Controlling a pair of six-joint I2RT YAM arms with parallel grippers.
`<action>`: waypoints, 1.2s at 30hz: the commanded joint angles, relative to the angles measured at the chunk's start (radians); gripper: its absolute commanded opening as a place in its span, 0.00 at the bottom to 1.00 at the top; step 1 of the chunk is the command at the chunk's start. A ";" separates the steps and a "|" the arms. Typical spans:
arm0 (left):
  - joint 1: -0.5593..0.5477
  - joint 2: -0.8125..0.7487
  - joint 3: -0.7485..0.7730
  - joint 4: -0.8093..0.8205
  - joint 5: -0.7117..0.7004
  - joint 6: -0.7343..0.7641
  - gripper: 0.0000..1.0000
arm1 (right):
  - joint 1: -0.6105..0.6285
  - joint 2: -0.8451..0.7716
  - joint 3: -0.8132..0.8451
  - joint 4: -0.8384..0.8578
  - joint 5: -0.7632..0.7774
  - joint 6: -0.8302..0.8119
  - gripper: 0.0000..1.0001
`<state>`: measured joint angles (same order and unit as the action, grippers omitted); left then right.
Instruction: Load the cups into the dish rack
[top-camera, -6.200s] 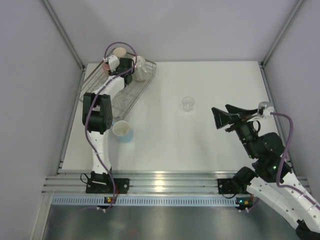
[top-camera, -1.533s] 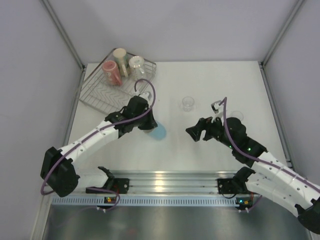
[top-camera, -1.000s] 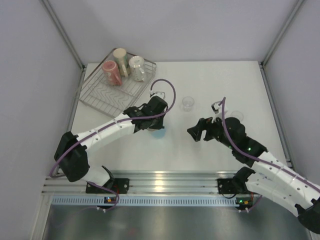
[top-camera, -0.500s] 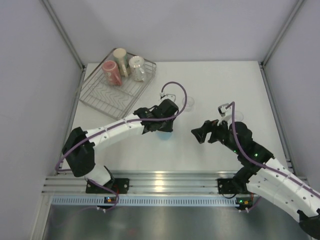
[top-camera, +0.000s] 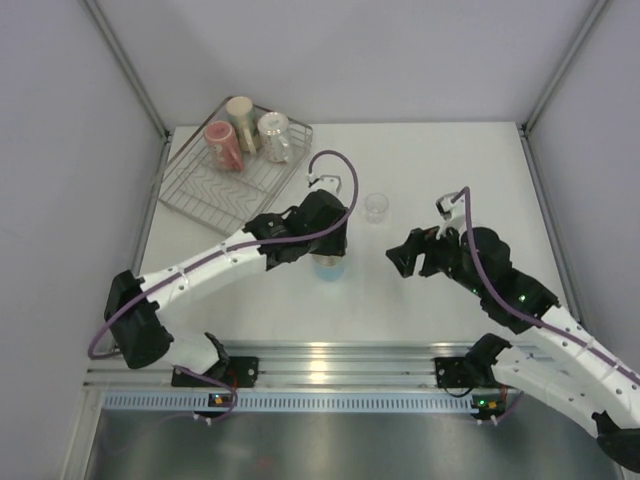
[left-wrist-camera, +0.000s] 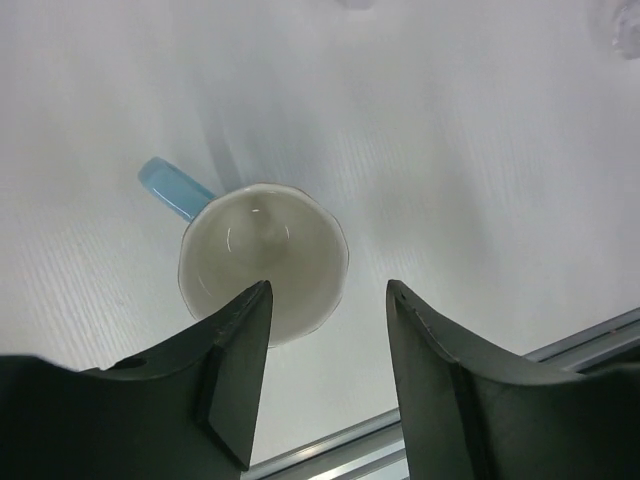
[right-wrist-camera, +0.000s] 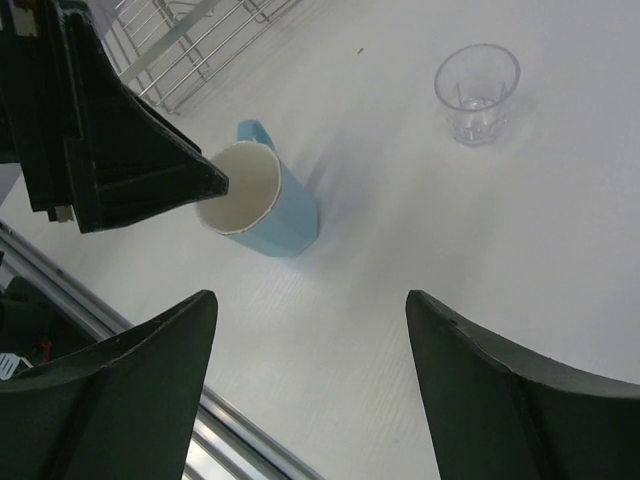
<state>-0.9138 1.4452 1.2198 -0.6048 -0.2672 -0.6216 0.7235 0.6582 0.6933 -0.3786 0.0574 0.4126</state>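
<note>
Gaping above blue cup (left-wrist-camera: 262, 255), left tool (left-wrist-camera: 328, 300); right tool (right-wrist-camera: 310, 305) apart too; top view hides handle (left-wrist-camera: 172, 188).

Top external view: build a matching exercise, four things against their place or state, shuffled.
1. light blue ceramic cup with a handle
2. small clear glass
3. pink-red mug
4. right end effector

A. standing alone on the white table
B. open, holding nothing
C. upright below the left end effector
D. inside the silver wire dish rack

Pairs: 1-C, 2-A, 3-D, 4-B.
</note>
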 joint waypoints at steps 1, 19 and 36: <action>0.032 -0.091 0.064 -0.007 -0.029 0.017 0.56 | 0.017 0.059 0.129 -0.046 0.005 -0.077 0.76; 0.593 -0.232 -0.158 0.045 0.422 0.066 0.68 | 0.008 0.941 0.799 -0.416 -0.280 -0.288 0.70; 0.644 -0.221 -0.227 0.094 0.480 0.042 0.66 | 0.063 1.123 0.615 -0.203 -0.223 -0.153 0.56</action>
<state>-0.2737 1.2285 1.0050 -0.5743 0.1883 -0.5716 0.7662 1.7451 1.3266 -0.6582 -0.1886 0.2222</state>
